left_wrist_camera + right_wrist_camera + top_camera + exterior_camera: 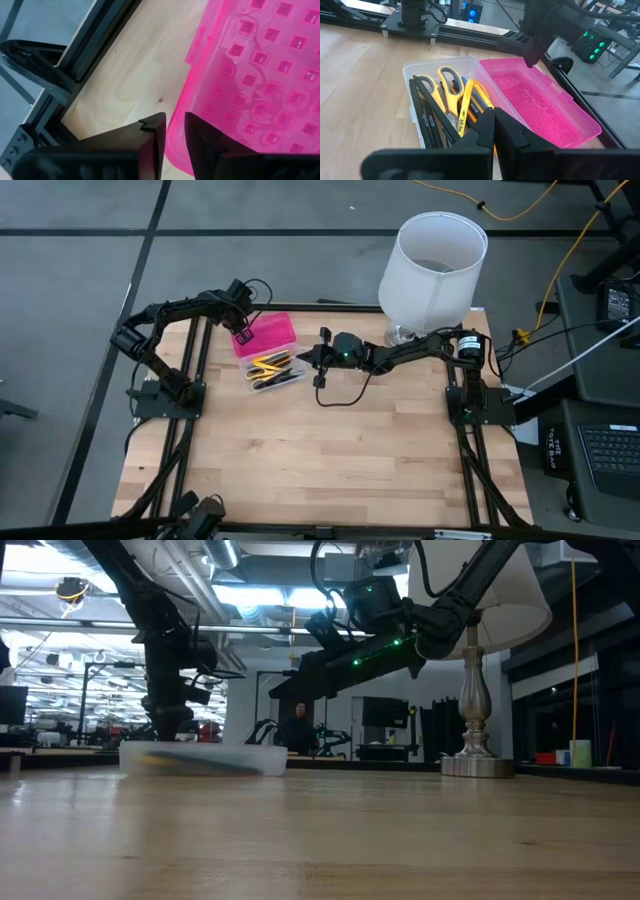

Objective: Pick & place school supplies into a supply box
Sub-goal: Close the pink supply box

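The supply box [265, 350] lies open on the counter [320, 460], well to the left of the white lamp [430, 265]. Its clear base [440, 75] already holds the scissors [445, 90] with yellow handles and a bundle of pens and pencils [465, 107]; the hot-pink lid [540, 107] is folded out flat on the base's back side.

The left end effector [174, 131] is at the lid's outer edge, its fingers [150, 135] narrowed to a slim gap that straddles the pink rim; whether they truly pinch it I cannot tell. The right end effector [494, 125] hovers just over the base's contents, fingers pressed together and empty.

The step in hand looks like closing the lid. To do it well, the left arm should secure the rim firmly, then swing it in an arc about the hinge, while the right arm clears away so the lid does not strike it.

The left wrist view alone shows the rim between the fingers. The right wrist view and the high view show the contents. The low view shows them only dimly through the box's side wall and hides the rim.
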Robot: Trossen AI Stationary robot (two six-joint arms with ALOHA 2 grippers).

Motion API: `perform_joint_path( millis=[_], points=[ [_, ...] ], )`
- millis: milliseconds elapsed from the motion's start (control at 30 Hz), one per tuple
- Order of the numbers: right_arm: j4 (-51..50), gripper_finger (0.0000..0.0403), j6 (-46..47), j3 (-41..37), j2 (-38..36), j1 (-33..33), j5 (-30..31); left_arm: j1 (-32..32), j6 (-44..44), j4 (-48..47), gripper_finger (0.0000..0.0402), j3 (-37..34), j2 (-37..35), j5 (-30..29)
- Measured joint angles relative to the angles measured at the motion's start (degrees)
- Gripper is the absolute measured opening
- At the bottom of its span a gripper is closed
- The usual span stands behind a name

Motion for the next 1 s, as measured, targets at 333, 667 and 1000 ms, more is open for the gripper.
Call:
perform_joint_path(
  millis=[333, 667, 1000],
  points=[
    [-0.01, 0.001, -0.01, 0.0, -0.01, 0.0, 0.0, 0.0, -0.02, -0.17, 0.0064, -0.01, 0.0, 0.33],
    [-0.02, 0.001, -0.01, 0.0, -0.02, 0.0, -0.02, -1.37, 0.58, 1.11, 0.0061, -0.01, 2.41, -1.08],
    [-0.26, 0.001, -0.02, -0.02, -0.02, 0.0, -0.02, -1.51, 2.93, 1.25, 0.0036, -0.01, 2.58, -1.61]
  ],
)
